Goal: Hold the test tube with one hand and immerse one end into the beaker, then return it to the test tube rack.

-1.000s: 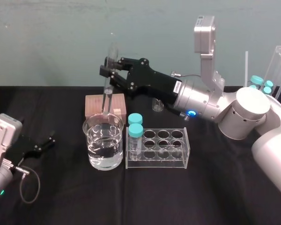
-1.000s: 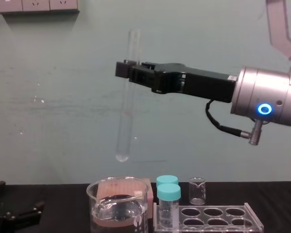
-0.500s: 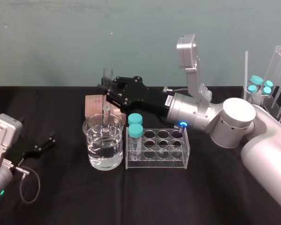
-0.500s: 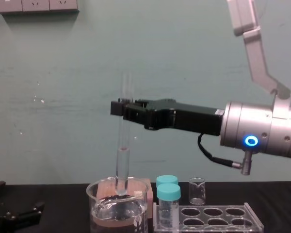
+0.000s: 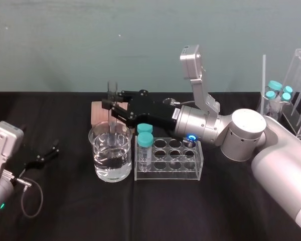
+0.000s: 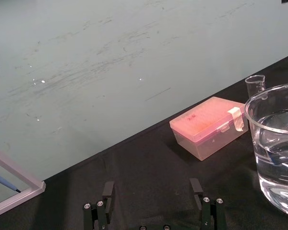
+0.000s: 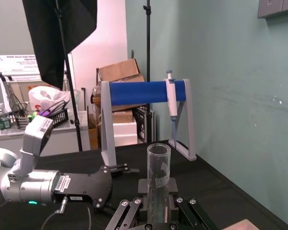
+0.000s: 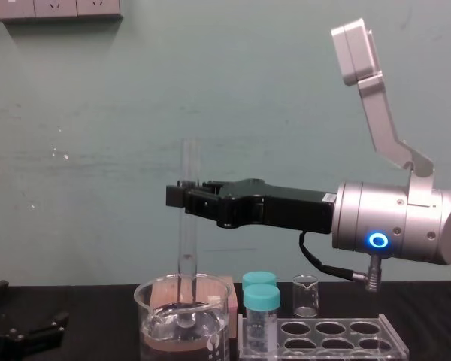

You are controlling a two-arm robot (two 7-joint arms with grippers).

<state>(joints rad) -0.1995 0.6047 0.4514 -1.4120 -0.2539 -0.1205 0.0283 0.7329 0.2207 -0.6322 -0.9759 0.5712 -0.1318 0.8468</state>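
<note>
One tube (image 8: 189, 162) dipped in beaker (image 5: 103, 165), right end effector (image 8: 179, 197)

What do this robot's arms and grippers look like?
The right gripper is black and two-fingered, on a black body with a white label, joined to a silver wrist with a blue ring light, a black cable and white arm links. The left gripper is black, with a looping black cable.
</note>
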